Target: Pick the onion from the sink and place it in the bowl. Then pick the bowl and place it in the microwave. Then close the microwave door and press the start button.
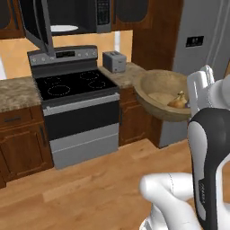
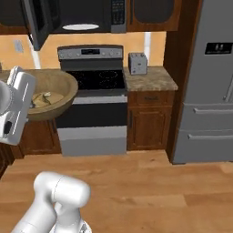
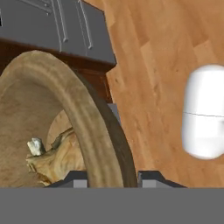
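Note:
The tan wooden bowl (image 1: 155, 87) hangs in the air right of the stove, and my gripper (image 3: 114, 178) is shut on its thick rim (image 3: 94, 131). The yellowish onion (image 1: 179, 101) lies inside the bowl (image 2: 57, 84), near the gripped side; it also appears as the onion (image 3: 52, 159) in the hand view. The white hand (image 2: 18, 98) covers the bowl's near edge. Above the stove, the dark microwave (image 1: 76, 18) stands open, with a white plate inside. The microwave door (image 1: 38, 24) is swung out to the left, and its button panel (image 1: 103, 12) is on the right. The sink is out of view.
A black-topped stove (image 1: 74, 85) stands under the microwave. A grey toaster (image 1: 114, 61) sits on the granite counter (image 2: 150, 79) to its right. A grey fridge (image 2: 209, 82) is further right. Wooden cabinets line the wall, and wood floor (image 2: 150, 191) lies in front.

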You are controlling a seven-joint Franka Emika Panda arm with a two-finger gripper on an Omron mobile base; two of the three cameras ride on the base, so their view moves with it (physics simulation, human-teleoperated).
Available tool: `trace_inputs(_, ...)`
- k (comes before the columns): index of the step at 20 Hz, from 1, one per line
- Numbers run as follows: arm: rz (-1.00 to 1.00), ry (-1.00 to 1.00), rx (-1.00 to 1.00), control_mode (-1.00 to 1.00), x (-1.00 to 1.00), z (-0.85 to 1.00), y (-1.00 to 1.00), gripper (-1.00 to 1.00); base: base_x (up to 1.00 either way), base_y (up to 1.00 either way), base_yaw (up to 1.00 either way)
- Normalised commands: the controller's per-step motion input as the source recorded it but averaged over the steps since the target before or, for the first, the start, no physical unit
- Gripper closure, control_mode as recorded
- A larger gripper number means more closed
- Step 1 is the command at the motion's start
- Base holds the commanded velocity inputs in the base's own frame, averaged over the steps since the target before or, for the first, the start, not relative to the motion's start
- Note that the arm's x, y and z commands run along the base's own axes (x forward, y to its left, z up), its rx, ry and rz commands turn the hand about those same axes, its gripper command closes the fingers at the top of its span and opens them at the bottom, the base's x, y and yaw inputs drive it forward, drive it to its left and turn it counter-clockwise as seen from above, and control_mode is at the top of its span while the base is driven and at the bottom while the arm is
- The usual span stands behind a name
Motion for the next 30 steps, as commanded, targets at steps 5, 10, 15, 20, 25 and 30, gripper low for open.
trace_inputs(5, 0.0, 0.0, 0.0, 1.0, 0.0, 0.0, 0.0, 1.0, 1.0, -0.45, 0.35)
trace_inputs(10, 0.0, 0.0, 0.0, 1.0, 0.0, 0.0, 0.0, 1.0, 1.0, -0.22, 0.26)
trace_inputs(15, 0.0, 0.0, 0.0, 1.0, 0.0, 0.0, 0.0, 1.0, 1.0, 0.0, 0.27)
trace_inputs(20, 0.0, 0.0, 0.0, 1.0, 0.0, 0.0, 0.0, 1.0, 0.94, 0.0, 0.18)
trace_inputs(25, 0.0, 0.0, 0.0, 1.0, 0.0, 0.0, 0.0, 1.0, 0.57, 0.15, 0.02)
trace_inputs(30, 0.0, 0.0, 0.0, 1.0, 0.0, 0.0, 0.0, 1.0, 0.16, 0.08, 0.0)
